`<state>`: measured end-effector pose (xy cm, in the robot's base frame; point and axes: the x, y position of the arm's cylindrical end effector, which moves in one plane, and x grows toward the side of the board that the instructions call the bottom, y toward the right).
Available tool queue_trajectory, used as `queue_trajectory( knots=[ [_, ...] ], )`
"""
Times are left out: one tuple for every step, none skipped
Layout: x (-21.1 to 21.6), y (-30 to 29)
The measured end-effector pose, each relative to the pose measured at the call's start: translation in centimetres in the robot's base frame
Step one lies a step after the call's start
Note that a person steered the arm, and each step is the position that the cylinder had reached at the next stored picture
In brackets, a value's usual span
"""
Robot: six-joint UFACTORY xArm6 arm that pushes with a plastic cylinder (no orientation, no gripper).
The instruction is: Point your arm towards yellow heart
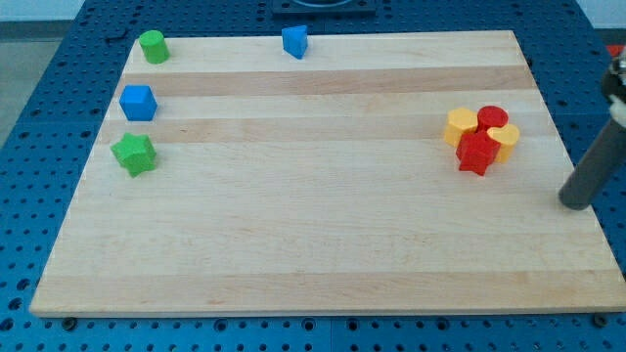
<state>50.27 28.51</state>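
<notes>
My tip (576, 202) touches nothing. The yellow heart (507, 136), up-left of it, looks light, hard and slidey; nudge its bare right side.

This looks like a robotics lab or test bench. A pale wooden board (313, 196) of glued planks lies flat on a blue metal base plate (39, 117) drilled with a regular grid of mounting holes (the kind of perforated breadboard used for fixing equipment). A few small coloured blocks sit on the board, and a dark rod (597, 166) of a machine enters from the view's right.
</notes>
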Motion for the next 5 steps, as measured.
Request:
queue_trajectory(
  knots=[
    [-1.8, 0.0],
    [-4.1, -0.3],
    [-5.7, -2.6],
    [-6.2, -6.1],
    [-6.2, -10.2]
  ],
)
